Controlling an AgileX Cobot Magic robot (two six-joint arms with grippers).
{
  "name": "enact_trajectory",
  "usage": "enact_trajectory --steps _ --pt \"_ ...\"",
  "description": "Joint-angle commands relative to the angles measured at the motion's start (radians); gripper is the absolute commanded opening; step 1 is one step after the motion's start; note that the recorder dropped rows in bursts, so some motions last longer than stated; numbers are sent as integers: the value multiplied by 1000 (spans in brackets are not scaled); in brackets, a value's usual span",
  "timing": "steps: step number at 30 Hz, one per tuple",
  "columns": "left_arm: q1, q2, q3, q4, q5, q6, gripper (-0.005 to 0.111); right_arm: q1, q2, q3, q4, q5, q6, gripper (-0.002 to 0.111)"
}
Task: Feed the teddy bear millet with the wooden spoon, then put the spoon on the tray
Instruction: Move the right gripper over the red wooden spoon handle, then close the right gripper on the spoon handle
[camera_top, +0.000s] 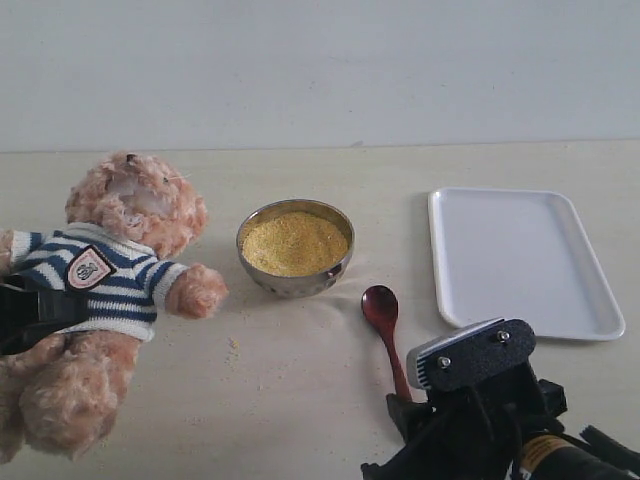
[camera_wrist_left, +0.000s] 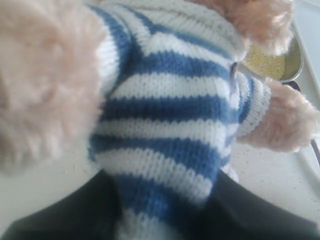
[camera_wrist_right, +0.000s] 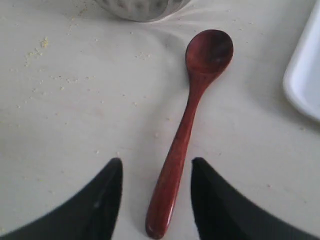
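Note:
The teddy bear (camera_top: 110, 290) is held up off the table at the left in its navy-and-white striped sweater (camera_wrist_left: 170, 115). My left gripper (camera_wrist_left: 165, 205) is shut on the bear, pinching the sweater at its side, and shows as a dark shape (camera_top: 35, 312) in the exterior view. Millet (camera_top: 294, 243) fills the metal bowl (camera_top: 300, 282) in the middle. The wooden spoon (camera_wrist_right: 200, 85) lies flat on the table, its oval bowl toward the metal bowl. My right gripper (camera_wrist_right: 157, 162) is open, with a finger on each side of the handle's end and not touching it. The white tray (camera_top: 520, 260) lies empty at the right.
Loose grains (camera_top: 232, 350) are scattered on the table in front of the bowl and beside the spoon (camera_wrist_right: 40, 47). The tray's rounded corner (camera_wrist_right: 305, 75) lies close to the spoon's bowl. A pale wall rises behind the table.

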Motion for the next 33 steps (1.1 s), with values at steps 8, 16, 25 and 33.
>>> enact_trajectory --steps 8,16,25,33 --pt "2 -10 1 -17 19 4 5 -4 35 -83 68 15 -194 58" --pt "2 -10 1 -17 23 4 5 -30 71 -111 179 93 -122 58" --pt "2 -10 1 -17 36 4 5 -30 71 -111 167 120 -126 58" --pt "2 -10 1 -17 48 4 5 -30 118 -111 167 31 -130 58"
